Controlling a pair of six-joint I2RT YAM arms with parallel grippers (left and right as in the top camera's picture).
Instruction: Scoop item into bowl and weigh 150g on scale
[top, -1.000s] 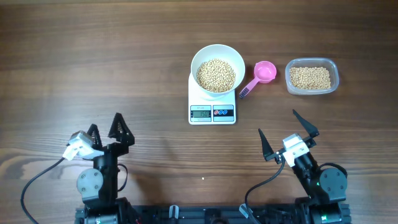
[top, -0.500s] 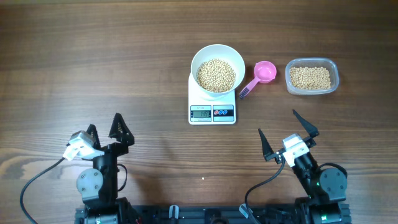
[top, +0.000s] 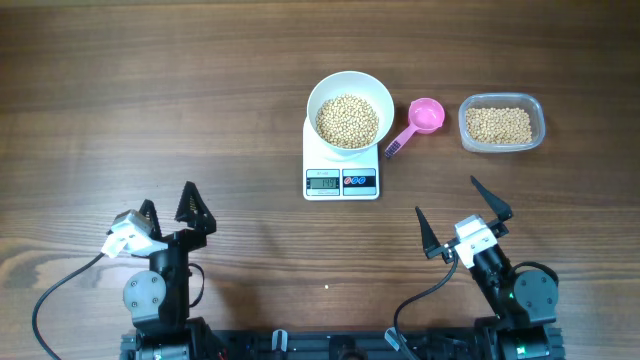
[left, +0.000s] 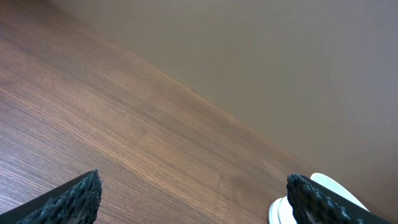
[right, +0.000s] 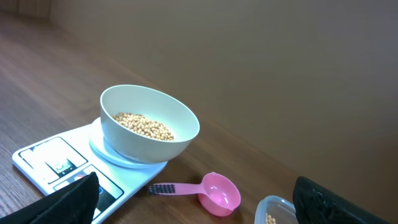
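Beans (top: 347, 120) fill the bowl (top: 318, 95) on the scale (top: 341, 182) at 1 o'clock; left hand (top: 169, 195) and right hand (top: 445, 195), wide open and empty, should not jog it.

Light even, diffuse, from above; table (top: 150, 80) sharp in overhead view. Soft shadow under bowl (right: 155, 148). Wrist views dimmer, slightly soft.
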